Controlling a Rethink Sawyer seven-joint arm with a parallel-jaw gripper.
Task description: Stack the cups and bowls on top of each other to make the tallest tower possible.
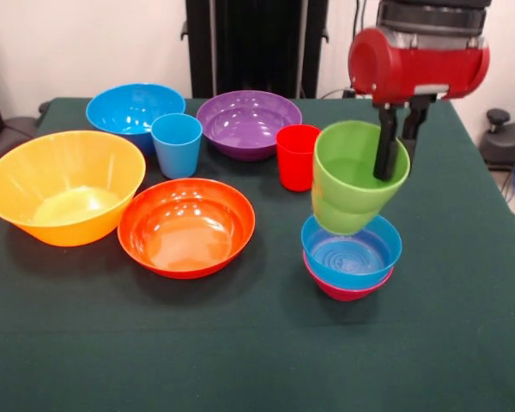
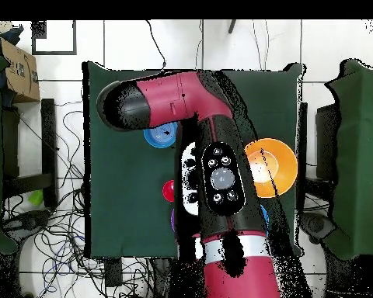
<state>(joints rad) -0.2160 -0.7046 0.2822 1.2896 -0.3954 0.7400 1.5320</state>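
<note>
Pincer (image 1: 397,142) pointing down, fingers clamped

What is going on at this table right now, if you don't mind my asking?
The robot arm is building a tower of plastic ware. Its pincer grips the rim of the green cup, held tilted well above the height of the small blue bowl, which sits nested in the small magenta bowl. The cup does not touch the bowl. The yellow-orange bowl, red-orange bowl, large blue bowl, purple bowl, light blue cup and red cup stand unstacked.
</note>
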